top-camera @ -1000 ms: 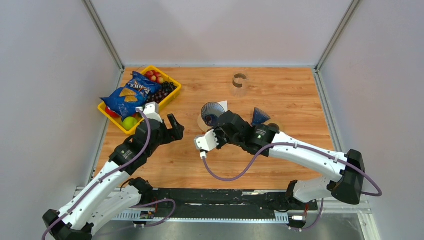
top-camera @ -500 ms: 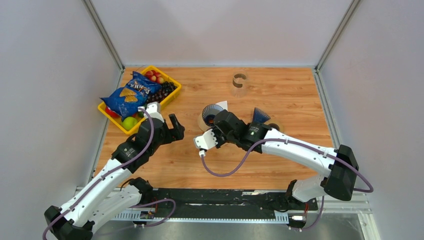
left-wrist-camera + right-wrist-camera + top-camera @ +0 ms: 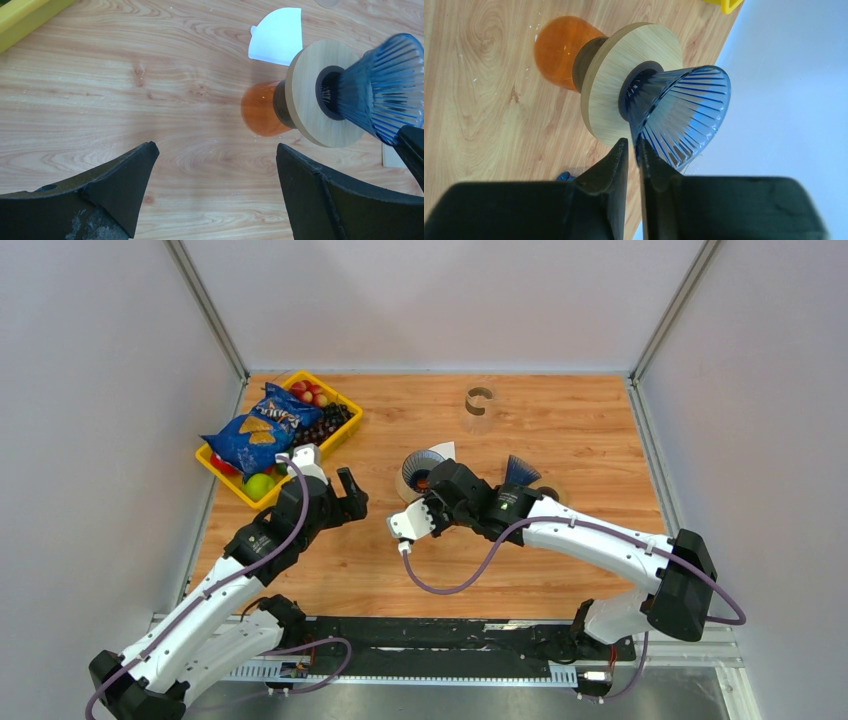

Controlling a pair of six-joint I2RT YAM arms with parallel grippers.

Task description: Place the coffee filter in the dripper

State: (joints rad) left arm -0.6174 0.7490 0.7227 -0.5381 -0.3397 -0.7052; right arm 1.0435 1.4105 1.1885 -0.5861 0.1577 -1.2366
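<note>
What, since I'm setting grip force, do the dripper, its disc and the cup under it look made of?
The dripper looks clear blue, ribbed and glossy: glass or plastic, cannot tell. The disc is pale wood, grain showing, matte. The cup is orange, translucent, smooth: probably plastic or glass.

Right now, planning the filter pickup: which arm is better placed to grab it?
Left. The left gripper is open and empty, facing the filter; the right gripper is only slightly open, by the dripper rim.
</note>
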